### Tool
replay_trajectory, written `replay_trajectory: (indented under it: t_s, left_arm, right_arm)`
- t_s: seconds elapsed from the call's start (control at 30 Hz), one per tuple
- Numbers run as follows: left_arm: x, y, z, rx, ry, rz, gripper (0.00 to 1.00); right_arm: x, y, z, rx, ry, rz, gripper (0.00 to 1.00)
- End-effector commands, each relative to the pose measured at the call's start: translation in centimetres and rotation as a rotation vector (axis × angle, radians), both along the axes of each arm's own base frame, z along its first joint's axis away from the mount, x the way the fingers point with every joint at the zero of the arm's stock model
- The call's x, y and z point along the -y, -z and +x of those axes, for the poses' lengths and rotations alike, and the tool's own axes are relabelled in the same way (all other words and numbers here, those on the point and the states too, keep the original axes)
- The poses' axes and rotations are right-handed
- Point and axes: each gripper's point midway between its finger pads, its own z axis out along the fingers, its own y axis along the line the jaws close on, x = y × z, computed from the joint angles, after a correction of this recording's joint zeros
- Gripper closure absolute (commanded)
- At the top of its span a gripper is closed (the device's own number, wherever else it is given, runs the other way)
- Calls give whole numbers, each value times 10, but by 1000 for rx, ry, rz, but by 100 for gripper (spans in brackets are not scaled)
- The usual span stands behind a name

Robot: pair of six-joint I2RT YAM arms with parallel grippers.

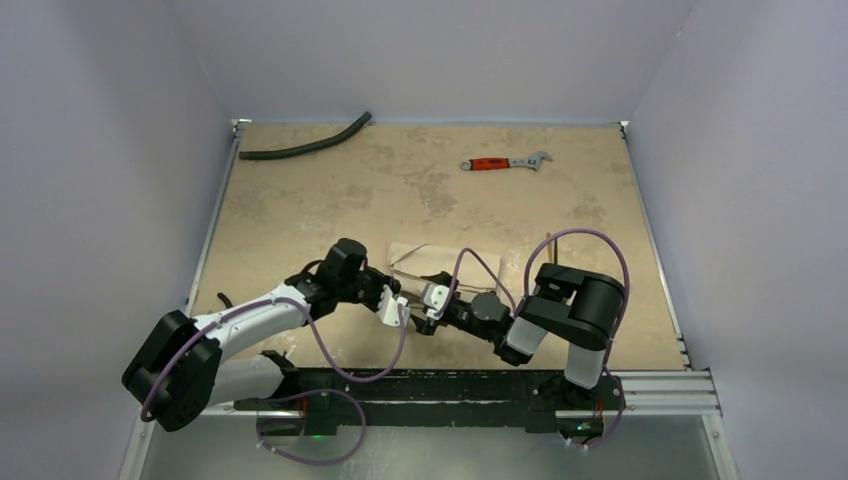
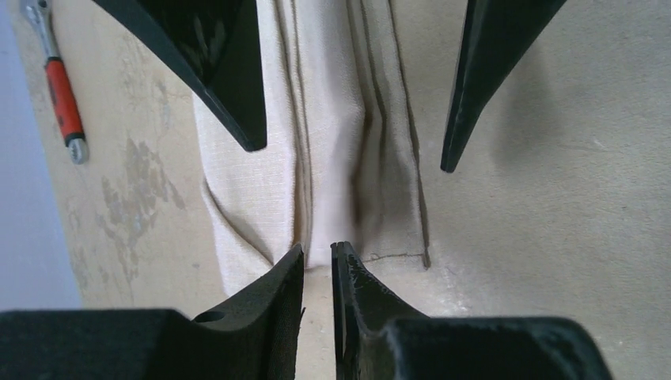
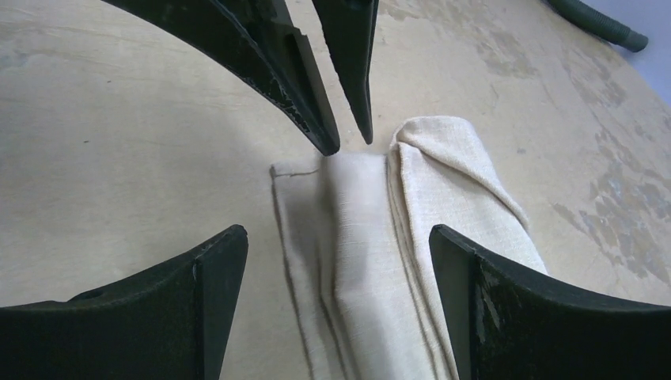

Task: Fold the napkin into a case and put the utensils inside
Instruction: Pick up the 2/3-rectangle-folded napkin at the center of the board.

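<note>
Roughly, the napkin (image 1: 415, 252) (folded narrow) runs left to right.

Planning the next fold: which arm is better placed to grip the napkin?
Probably right: the right end effector is wide open, straddling the folded napkin; the left end effector is barely parted at its end.

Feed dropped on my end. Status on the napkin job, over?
Left claw barely open at near end of napkin, gripping nothing. Right claw wide open over the folded cloth. Cutlery in view beside right arm. Wrench, hose far back.
</note>
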Motion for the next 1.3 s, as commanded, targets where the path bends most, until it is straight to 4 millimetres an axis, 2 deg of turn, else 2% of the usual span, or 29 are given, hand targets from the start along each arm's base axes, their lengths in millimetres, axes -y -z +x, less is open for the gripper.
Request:
replay_trajectory:
  t_s: [0.0, 0.07, 0.17, 0.37, 0.47, 0.63, 0.7, 0.83, 0.9, 1.0, 1.07, 1.17, 1.27]
  left_arm:
    - [7, -19, 2, 37, 9, -75, 86]
    - [6, -17, 3, 32, 0, -74, 89]
    - [8, -22, 9, 43, -17, -90, 87]
    - [-12, -11, -17, -18, 47, -45, 82]
    - [-16, -4, -28, -7, 84, -47, 78]
    - [-21, 13, -30, 42, 111, -20, 76]
    - [-19, 9, -15, 46, 47, -36, 78]
    - [-26, -25, 41, 0, -191, -169, 85]
    - [-33, -38, 61, -67, -293, -223, 87]
    - [-43, -51, 84, -136, -444, -309, 89]
    - [-41, -57, 92, -160, -472, -329, 89]
    - [-32, -66, 103, -174, -456, -354, 88]
    - [-14, -69, 122, -235, -453, -371, 84]
  right_arm:
    - [-24, -38, 8, 118, -59, 118, 12]
    - [-28, -34, 11, 126, -57, 111, 13]
    - [-32, -28, 10, 136, -78, 93, 14]
    - [-34, -14, 9, 118, -118, 40, 14]
    - [-37, -9, 9, 102, -148, 22, 14]
    - [-39, 4, 11, 122, -170, -43, 14]
    - [-37, 7, 15, 142, -159, -75, 15]
    - [-28, 5, 20, 155, -117, -96, 15]
    - [-25, 6, 19, 150, -111, -101, 15]
    - [-22, 7, 25, 170, -87, -118, 16]
    - [-22, 7, 27, 187, -81, -131, 16]
    - [-24, 5, 31, 218, -82, -158, 17]
    - [-28, 4, 32, 234, -103, -188, 18]
